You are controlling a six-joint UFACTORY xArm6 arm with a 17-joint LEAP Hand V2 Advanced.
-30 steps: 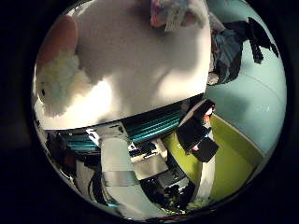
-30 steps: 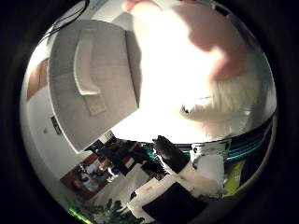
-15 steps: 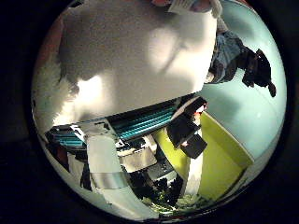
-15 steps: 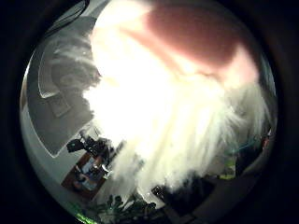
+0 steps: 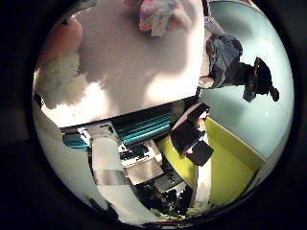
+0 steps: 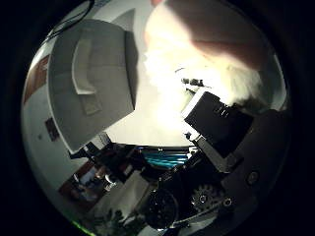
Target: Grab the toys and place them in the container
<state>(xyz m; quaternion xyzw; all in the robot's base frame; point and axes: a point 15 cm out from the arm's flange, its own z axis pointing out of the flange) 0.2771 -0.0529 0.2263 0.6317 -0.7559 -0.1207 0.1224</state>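
Fluffy white-and-pink plush toy (image 6: 211, 54) on the white tabletop (image 5: 144, 72) beside the grey container (image 6: 88, 98): soft, light, best pinched by its fur; finger state of the hand (image 6: 221, 147) cannot be told.

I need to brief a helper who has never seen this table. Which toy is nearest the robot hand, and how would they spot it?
Start from the white tabletop. Next to the grey container lies a fluffy white plush toy with a pink patch, right by the robot hand. The other toy, pastel and multicoloured, lies farther off on the table; only this one has long, shaggy white fur.
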